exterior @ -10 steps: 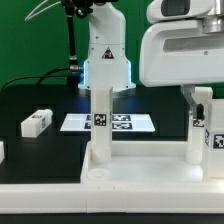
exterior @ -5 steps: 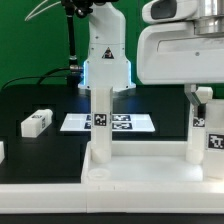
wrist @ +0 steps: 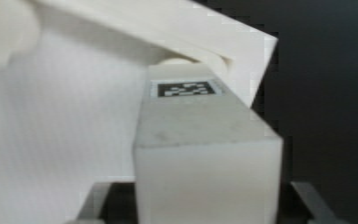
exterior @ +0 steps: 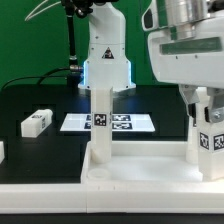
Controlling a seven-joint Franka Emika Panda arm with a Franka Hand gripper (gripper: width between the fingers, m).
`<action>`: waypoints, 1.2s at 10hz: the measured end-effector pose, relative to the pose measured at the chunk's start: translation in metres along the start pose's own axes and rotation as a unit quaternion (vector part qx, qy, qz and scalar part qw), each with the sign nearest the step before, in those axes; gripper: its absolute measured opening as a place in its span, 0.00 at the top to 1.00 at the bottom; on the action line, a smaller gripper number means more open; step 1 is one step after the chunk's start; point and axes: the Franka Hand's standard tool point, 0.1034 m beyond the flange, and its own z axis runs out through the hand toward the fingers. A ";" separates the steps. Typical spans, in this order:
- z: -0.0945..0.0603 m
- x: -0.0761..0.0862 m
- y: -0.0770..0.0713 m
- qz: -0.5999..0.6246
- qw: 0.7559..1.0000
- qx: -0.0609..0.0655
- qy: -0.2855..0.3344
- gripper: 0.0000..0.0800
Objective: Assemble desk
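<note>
The desk's white tabletop (exterior: 60, 185) lies along the front of the exterior view. One white leg (exterior: 100, 115) stands upright in it at the middle. A second tagged leg (exterior: 207, 140) stands at the exterior view's right, and my gripper (exterior: 203, 100) is shut on its upper part from above. In the wrist view this leg (wrist: 202, 150) fills the space between the dark fingers (wrist: 114, 205) of my gripper (wrist: 206, 205), with the tabletop's white surface (wrist: 69, 120) behind it. The leg's foot is visible.
A loose white leg (exterior: 36, 122) lies on the black table at the exterior view's left, with another white piece (exterior: 2, 150) cut off at the edge. The marker board (exterior: 135, 123) lies behind the middle leg, in front of the robot base (exterior: 105, 55).
The gripper has closed in on the right leg, and the hand has since turned, with the leg's tag shifting toward the exterior view's left. Nothing else has moved.
</note>
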 end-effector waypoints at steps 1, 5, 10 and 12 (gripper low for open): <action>0.001 -0.006 0.000 0.043 0.999 -0.005 -0.003 0.64; 0.002 -0.010 -0.001 0.141 0.990 -0.005 -0.003 0.51; 0.008 -0.027 0.009 -0.186 0.982 -0.035 0.027 0.19; 0.009 -0.024 0.010 -0.259 0.965 -0.037 0.025 0.19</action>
